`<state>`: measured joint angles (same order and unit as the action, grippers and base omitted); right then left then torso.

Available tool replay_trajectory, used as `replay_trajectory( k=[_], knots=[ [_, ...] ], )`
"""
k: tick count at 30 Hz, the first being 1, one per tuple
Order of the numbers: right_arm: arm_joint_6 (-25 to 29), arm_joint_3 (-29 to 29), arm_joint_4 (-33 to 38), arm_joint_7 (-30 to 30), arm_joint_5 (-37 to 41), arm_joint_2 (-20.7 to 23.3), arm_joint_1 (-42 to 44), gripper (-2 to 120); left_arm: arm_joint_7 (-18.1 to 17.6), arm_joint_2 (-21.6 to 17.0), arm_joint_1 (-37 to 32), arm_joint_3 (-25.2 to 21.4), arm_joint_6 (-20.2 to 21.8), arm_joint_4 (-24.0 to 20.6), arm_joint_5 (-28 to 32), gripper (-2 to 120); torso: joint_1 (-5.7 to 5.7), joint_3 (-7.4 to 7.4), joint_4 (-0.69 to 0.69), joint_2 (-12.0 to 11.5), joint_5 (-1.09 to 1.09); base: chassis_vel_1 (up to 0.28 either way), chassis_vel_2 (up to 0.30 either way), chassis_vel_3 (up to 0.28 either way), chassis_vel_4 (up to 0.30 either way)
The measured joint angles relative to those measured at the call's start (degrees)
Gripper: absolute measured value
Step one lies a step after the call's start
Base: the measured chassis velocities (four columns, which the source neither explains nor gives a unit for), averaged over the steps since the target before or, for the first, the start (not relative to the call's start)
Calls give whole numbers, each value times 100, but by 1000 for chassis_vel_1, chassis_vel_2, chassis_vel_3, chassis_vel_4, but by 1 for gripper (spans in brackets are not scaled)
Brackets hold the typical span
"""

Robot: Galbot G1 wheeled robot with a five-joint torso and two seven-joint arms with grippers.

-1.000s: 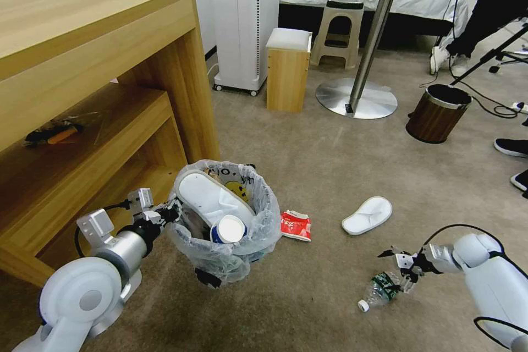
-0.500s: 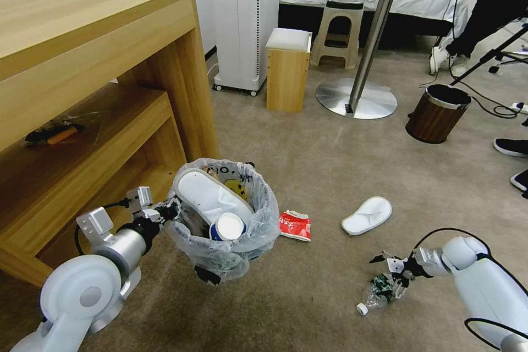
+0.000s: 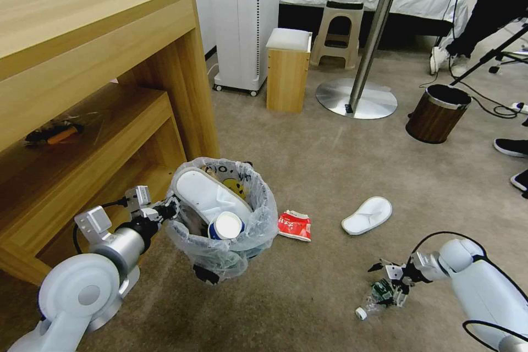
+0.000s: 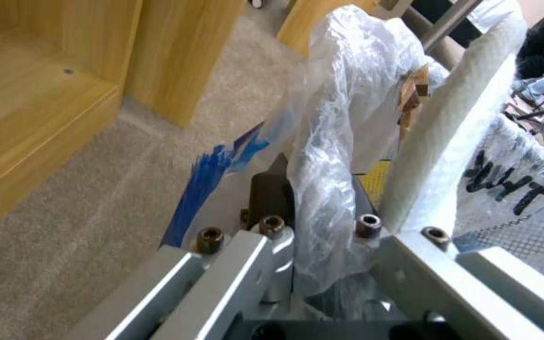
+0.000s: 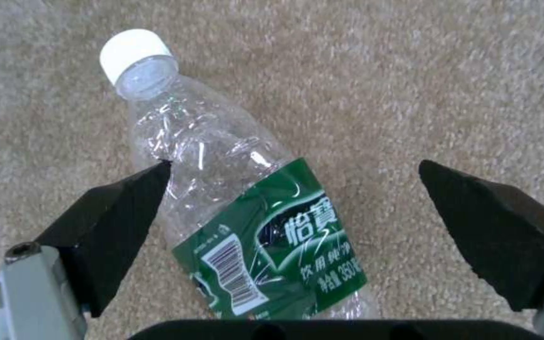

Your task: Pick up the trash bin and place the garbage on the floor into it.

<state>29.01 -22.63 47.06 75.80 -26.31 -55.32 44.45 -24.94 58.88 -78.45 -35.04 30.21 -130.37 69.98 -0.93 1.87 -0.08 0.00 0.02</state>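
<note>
The trash bin [image 3: 242, 247], lined with a crinkly white bag [image 4: 341, 118], hangs tilted by the wooden desk, my left gripper [image 3: 166, 212] [image 4: 319, 198] shut on its bagged rim. Inside it lie a white slipper [image 3: 204, 193] and a blue-white cup [image 3: 226, 226]. On the beige floor [image 3: 308, 297] lies a clear green-labelled bottle [image 3: 378, 298] [image 5: 241, 208]. My right gripper [image 3: 394, 281] [image 5: 294, 163] is open just above it, one finger on each side of the bottle. A red wrapper [image 3: 294, 226] and a second white slipper [image 3: 367, 214] lie on the carpet between.
The wooden desk [image 3: 99, 66] with its low shelf stands close on the left. A brown wood-grain bin [image 3: 437, 113], a round table's metal foot [image 3: 356, 98], a small wooden stool [image 3: 287, 69] and people's shoes [image 3: 511, 147] are farther off.
My right gripper has come down and slightly nearer, from beside the bottle to straddling it. The left arm and the bin have barely shifted.
</note>
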Motion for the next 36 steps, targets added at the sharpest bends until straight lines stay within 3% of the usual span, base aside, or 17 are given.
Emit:
replay_trajectory(
  k=[16,19,36],
  knots=[
    [35,30,-76,192,27,-63,35,100,1,5,-21,-4,0,5,0,3,0,0,0,0,-2,0,0,0,0],
    [35,43,-79,252,-2,-87,21,91,2,-1,-24,-20,0,-17,2,3,0,0,0,0,-2,0,0,0,0],
    [45,106,-127,301,-91,-121,30,87,2,17,-34,-26,-10,-20,-2,3,0,-1,0,0,-3,0,0,0,0]
  ],
)
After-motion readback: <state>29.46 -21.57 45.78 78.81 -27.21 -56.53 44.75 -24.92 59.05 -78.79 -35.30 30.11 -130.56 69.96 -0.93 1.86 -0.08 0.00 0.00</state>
